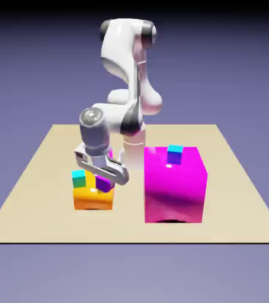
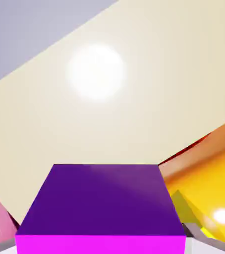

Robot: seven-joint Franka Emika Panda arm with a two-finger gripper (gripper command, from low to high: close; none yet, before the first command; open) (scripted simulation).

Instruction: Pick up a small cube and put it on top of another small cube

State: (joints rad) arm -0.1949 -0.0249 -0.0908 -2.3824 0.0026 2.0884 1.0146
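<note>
Purple cube, the tiny solid one (image 2: 100,201), sits right between the pincer (image 1: 105,180) fingers, filling the bottom of the hand view, so I'd say the pincer is clamped on it. From outside, it hangs just over the glossy orange block (image 1: 93,198).

Looks like the carry step to me: cube is grabbed, now it needs to travel to the tiny yellow-olive cube. A yellowish sliver (image 2: 191,213) shows just to the right of the purple one in the hand view, which might be it, hard to say. I can't find it in the exterior view at all; the hand probably hides it.

Next move calls for lining up above that target and lowering gently. Fingertips themselves are mostly covered by the cube.
</note>
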